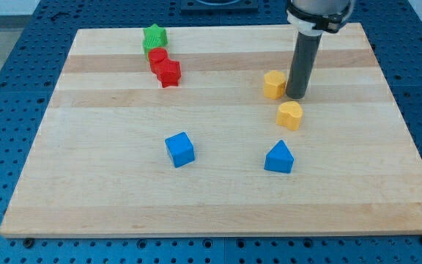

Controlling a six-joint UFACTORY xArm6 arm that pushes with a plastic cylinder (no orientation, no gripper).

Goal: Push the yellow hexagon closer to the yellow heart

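- My tip (297,96) rests on the desk (218,198) in the upper right of the frame, just beside the yellow hexagon (274,84), on that block's right; whether the two touch I cannot tell.
- The end effector is a plain dark rod with nothing on it to part or close (so it clamps on nothing), and it stands upright, its upper end leaving the frame at the top.
- The yellow hexagon lies right of centre, in the upper half of the frame.
- The yellow heart (290,115) sits near it, just below and slightly to the right, with a narrow strip of bare wood between the two.
- My tip stands above the heart and apart from it.
- A blue triangle (279,158) lies below the heart, right of centre in the lower half.
- A blue cube (179,149) lies left of centre, about level with the triangle and well apart from it.
- In the upper left, a green star (154,37) sits near the desk's top edge.
- Just below it come two red blocks: a red one (158,59) of unclear shape (partly overlapped) and a red star (169,72), packed close in a short diagonal row.
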